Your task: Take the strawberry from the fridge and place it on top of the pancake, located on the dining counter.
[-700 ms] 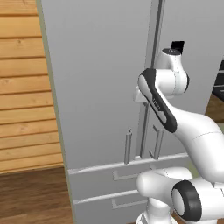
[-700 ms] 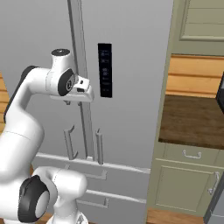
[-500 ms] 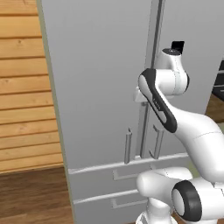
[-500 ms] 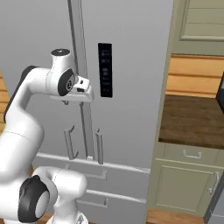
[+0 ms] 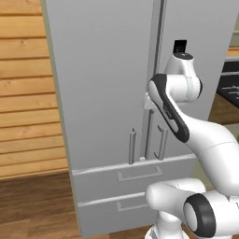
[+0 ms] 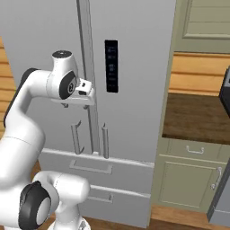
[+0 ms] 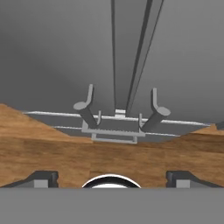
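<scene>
The fridge [image 5: 102, 84] has both doors closed, so its shelves and contents are hidden, and its top is cut off by the upper edge of both base views. In the left base view the robot's forearm covers the pincer and the upper length of the right bar handle [image 5: 132, 147]. A dark appliance [image 6: 226, 90] is cropped by the right edge of the right base view, too little showing to tell what it is.

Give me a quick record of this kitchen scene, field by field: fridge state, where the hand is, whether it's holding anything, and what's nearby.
fridge: both doors shut, two drawers below shut
door handles: two vertical bars either side of the centre seam
hand: open, empty, close in front of the fridge doors near the seam, touching nothing
dark panel: on the right door
wall counter: wooden top, to the right of the fridge
strawberry: none to be seen while the doors are shut
step left: open a door
</scene>
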